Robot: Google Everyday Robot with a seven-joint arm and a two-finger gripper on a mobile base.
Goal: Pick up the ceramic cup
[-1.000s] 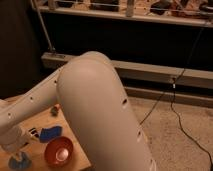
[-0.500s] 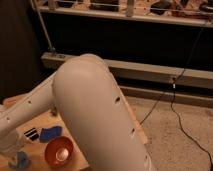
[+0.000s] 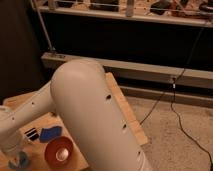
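Note:
The ceramic cup (image 3: 20, 161) is small, round and dull grey-blue. It sits on the wooden table (image 3: 122, 107) at the bottom left corner of the camera view. My gripper (image 3: 12, 150) is at the end of the white forearm, right above and against the cup, and partly hides it. My large white upper arm (image 3: 95, 115) fills the middle of the view.
A shiny red-orange bowl (image 3: 58, 152) stands just right of the cup. A brighter blue flat piece (image 3: 50, 133) and a small black-and-white striped item (image 3: 31, 133) lie behind them. The table's right edge drops to a speckled floor with black cables (image 3: 175, 110).
My arm has swung a little to the left and the gripper has sunk lower over the cup. The cup and bowl have stayed in place.

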